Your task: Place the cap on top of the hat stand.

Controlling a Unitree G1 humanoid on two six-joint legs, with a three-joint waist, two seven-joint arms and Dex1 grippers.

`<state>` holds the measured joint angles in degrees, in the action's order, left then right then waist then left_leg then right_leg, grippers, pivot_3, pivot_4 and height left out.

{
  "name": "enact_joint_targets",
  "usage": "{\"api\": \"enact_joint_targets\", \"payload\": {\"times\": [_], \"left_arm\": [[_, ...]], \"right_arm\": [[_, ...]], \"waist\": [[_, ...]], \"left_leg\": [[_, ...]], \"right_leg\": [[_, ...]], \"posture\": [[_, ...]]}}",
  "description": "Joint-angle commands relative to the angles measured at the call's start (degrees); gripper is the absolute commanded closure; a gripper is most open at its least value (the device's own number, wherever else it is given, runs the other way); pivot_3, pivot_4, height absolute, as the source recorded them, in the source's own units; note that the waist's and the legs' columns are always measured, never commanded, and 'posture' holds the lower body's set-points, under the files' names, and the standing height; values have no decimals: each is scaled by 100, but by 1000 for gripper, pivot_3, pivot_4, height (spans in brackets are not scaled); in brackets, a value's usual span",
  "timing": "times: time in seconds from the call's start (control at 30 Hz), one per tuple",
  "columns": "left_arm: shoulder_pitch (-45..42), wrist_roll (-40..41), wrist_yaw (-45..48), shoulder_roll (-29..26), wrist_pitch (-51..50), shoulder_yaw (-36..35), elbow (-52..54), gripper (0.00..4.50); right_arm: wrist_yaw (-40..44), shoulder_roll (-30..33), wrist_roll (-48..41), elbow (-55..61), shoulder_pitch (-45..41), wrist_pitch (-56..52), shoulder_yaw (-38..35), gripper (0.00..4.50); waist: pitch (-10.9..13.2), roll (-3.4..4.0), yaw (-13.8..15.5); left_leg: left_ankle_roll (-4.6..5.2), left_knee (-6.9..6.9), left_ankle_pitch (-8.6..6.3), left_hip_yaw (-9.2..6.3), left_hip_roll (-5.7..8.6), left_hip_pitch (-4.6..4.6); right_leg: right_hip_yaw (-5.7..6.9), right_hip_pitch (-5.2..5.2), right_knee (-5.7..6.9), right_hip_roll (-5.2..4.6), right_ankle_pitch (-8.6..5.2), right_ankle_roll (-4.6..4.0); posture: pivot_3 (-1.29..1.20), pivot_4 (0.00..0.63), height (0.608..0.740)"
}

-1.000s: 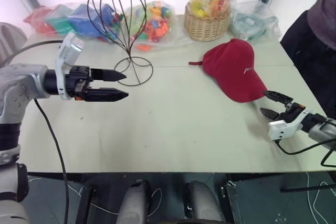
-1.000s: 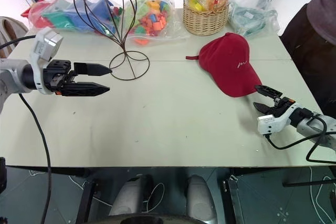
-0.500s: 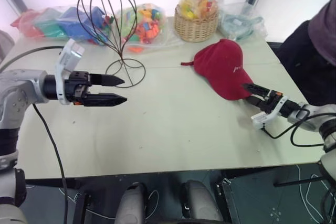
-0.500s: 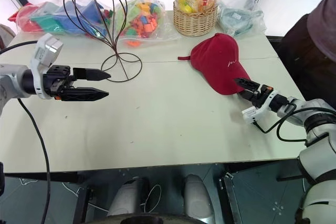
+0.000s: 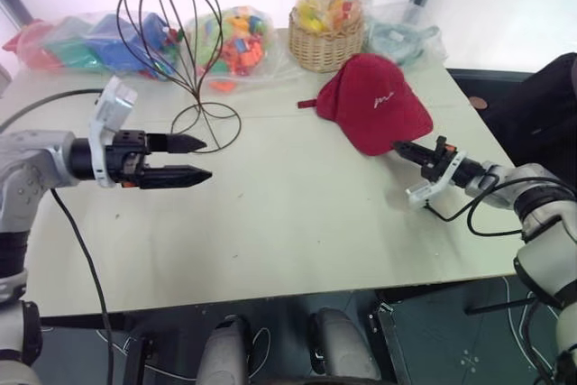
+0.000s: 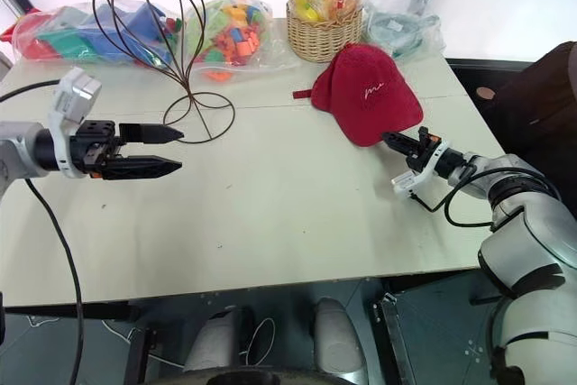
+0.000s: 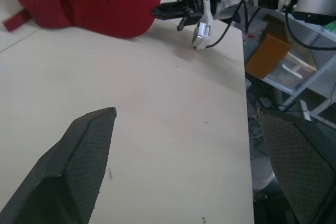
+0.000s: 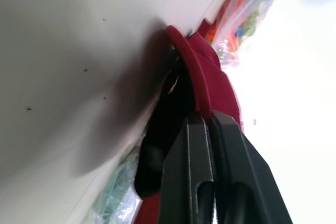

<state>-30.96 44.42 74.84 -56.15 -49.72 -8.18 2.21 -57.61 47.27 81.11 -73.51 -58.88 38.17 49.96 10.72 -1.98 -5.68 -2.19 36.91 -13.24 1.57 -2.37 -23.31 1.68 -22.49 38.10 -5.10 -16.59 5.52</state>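
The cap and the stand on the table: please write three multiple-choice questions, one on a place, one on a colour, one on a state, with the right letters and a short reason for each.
1. Where does the cap lie?
A. on the hat stand
B. on the table, in front of the wicker basket
C. inside the basket

2. What colour is the cap?
A. dark red
B. blue
C. white

3. How is the right gripper?
A. wide open, far from the cap
B. shut at the cap's brim
C. holding the stand

Answers:
1 B, the cap rests on the table near the wicker basket, and the hat stand is bare.
2 A, its fabric is dark red.
3 B, its fingers are pressed together at the brim edge.
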Motion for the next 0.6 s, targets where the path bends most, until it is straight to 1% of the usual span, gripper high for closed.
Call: {"api": "enact_joint_targets", "payload": {"times": [0.03,0.1,0.23,0.3,0.37,0.47,0.53,0.6], "left_arm": [[-2,27,-18,-71,120,-281,37,0],[8,39,-33,-76,114,-302,54,0],[-48,69,-210,-94,40,-393,183,0],[-119,136,-342,-160,-70,-507,294,0],[-222,204,-449,-280,-184,-657,348,0],[-378,293,-547,-483,-331,-843,331,0],[-512,341,-602,-606,-421,-927,310,0],[-635,411,-646,-697,-494,-1014,286,0]], "right_arm": [[-15,-310,-296,98,-1,-74,-3,4447],[16,-344,-384,125,8,-110,-20,4447],[290,-354,-874,171,18,-224,-359,4447],[445,-263,-1280,386,-6,-285,-701,4447],[694,-95,-1764,883,20,-411,-1157,4447],[1385,241,-2422,2255,336,-835,-1935,4447],[2159,432,-2800,3754,756,-1374,-2582,4447],[3068,455,-3039,5302,1057,-2048,-3187,4447]], "waist": [[0,-1,-4],[0,-1,-6],[0,0,-7],[5,8,5],[12,20,23],[24,38,106],[28,46,194],[28,46,281]], "left_leg": [[1,0,-1,1,-6,0],[5,0,-3,1,-15,1],[6,-2,-4,3,-37,1],[6,-8,-4,5,-41,0],[3,-9,-2,10,-40,-11],[2,-10,-2,13,-39,-32],[-3,-9,1,18,-38,-57],[-4,-8,2,20,-39,-77]], "right_leg": [[0,0,-1,6,2,-4],[-1,-3,-1,15,4,-7],[-6,-11,-1,40,9,-17],[-10,-17,0,44,10,-19],[-16,-32,3,43,10,-19],[-19,-54,3,40,10,-19],[-26,-84,4,39,11,-18],[-24,-98,3,41,11,-18]], "posture": [[0,150,740],[0,150,740],[0,150,740],[0,150,740],[0,150,740],[0,150,740],[0,150,740],[0,150,740]]}}
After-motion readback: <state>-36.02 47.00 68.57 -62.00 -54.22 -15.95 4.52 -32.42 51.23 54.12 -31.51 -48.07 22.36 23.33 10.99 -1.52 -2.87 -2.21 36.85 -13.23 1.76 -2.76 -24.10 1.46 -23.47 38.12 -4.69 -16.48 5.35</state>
